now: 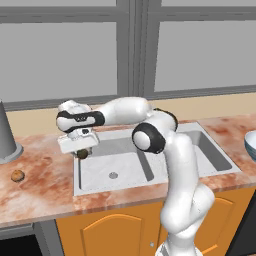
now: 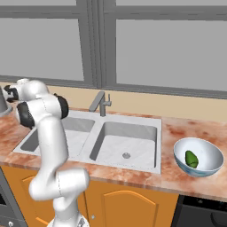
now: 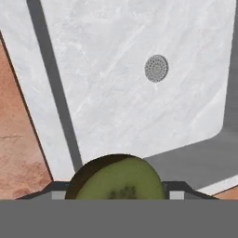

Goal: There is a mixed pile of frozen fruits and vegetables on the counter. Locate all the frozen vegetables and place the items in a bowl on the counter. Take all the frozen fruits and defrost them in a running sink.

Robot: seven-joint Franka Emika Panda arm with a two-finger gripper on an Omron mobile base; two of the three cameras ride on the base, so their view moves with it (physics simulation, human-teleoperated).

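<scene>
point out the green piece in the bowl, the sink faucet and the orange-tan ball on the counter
bright green oblong piece [image 2: 191, 158]: right base view, its middle, inside the bowl
grey angular faucet [image 2: 101, 103]: right base view, its upright stem
small orange-tan ball [image 1: 18, 175]: left base view, its centre

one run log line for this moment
tool: shut on kiwi half | position: over left sink basin edge | bowl: holds green piece | counter: orange ball

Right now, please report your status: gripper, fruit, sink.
Gripper shut on dark olive fruit, above sink left basin. Orange-tan ball on counter. Nothing in the way.
</scene>
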